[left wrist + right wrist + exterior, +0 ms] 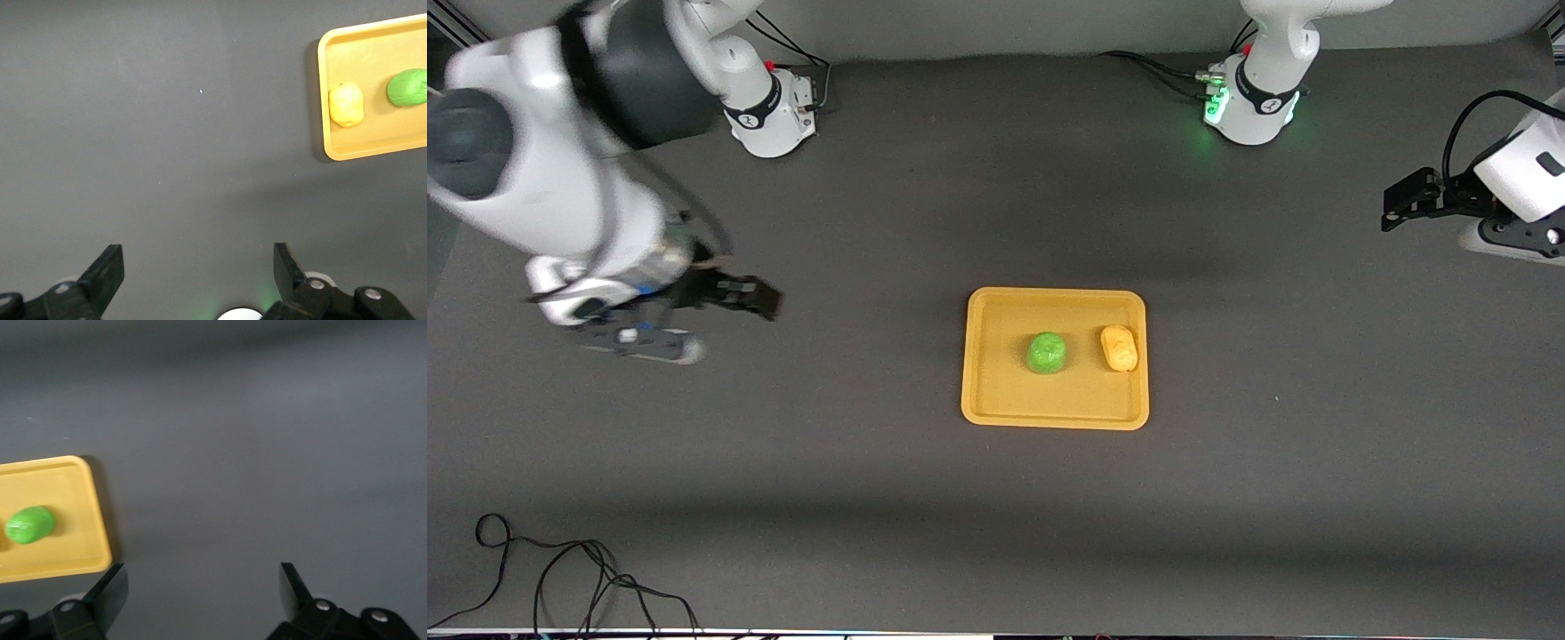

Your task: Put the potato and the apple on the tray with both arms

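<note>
The yellow-orange tray (pixel 1005 382) lies at the middle of the table. The green apple (pixel 1047 353) sits on it near its centre. The yellow-tan potato (pixel 1119 348) lies on the tray beside the apple, by the rim toward the left arm's end. My left gripper (pixel 1394 206) is open and empty, over bare table at the left arm's end. Its wrist view (pixel 198 260) shows the tray (pixel 360 53), potato (pixel 346 105) and apple (pixel 407 87). My right gripper (pixel 751 298) is open and empty over bare table toward the right arm's end. Its wrist view (pixel 202 577) shows the tray (pixel 53 487) and apple (pixel 29 524).
Black cables (pixel 560 578) lie on the table's front corner at the right arm's end. The two arm bases (pixel 1249 102) stand along the table's back edge, with cables (pixel 1156 67) beside them. The dark mat (pixel 871 498) spreads round the tray.
</note>
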Robot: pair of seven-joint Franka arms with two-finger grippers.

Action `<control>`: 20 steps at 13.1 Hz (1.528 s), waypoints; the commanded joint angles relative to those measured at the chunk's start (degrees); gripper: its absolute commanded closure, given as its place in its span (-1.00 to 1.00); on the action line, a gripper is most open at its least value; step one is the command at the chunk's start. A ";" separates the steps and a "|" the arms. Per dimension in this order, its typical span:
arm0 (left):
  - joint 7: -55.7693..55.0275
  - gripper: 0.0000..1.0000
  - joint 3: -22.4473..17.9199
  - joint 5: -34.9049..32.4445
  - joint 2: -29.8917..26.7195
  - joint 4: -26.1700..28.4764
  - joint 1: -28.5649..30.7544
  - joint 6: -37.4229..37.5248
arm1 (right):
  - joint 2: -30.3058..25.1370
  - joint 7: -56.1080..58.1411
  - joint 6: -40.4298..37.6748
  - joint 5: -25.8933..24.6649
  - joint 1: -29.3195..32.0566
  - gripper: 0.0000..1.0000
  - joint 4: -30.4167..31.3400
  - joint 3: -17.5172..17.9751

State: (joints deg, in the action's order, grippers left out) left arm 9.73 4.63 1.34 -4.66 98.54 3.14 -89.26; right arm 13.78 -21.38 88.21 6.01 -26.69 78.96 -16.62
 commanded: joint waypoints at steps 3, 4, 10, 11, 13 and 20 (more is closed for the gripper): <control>0.20 -1.00 -0.06 0.16 -1.49 1.39 -0.15 -0.57 | -10.17 12.57 4.69 -2.67 17.78 -1.00 12.97 9.14; 0.20 -1.00 -0.06 0.16 -1.49 1.39 -0.15 -0.48 | -10.43 15.46 4.96 -2.67 20.16 -1.00 13.41 9.49; 0.20 -1.00 -0.15 0.16 -1.40 1.48 -0.06 -0.48 | -11.93 19.97 6.37 -3.02 26.07 -1.00 15.53 11.87; 0.20 -1.00 -0.15 0.16 -1.40 1.48 -0.06 -0.48 | -11.93 19.71 6.19 -4.24 25.81 -1.00 15.44 11.87; 0.20 -1.00 -0.15 0.16 -1.32 1.48 0.03 -0.48 | -12.02 18.22 5.58 -5.04 25.28 -1.00 14.83 11.96; 0.29 -1.00 -0.15 0.16 -1.32 1.48 0.11 -0.48 | -12.81 18.47 3.99 -4.95 29.06 -1.00 14.47 16.35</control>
State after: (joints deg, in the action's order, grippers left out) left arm 9.73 4.54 1.34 -4.66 98.76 3.20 -89.26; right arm 2.56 -1.97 92.56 2.52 1.68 92.56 -1.25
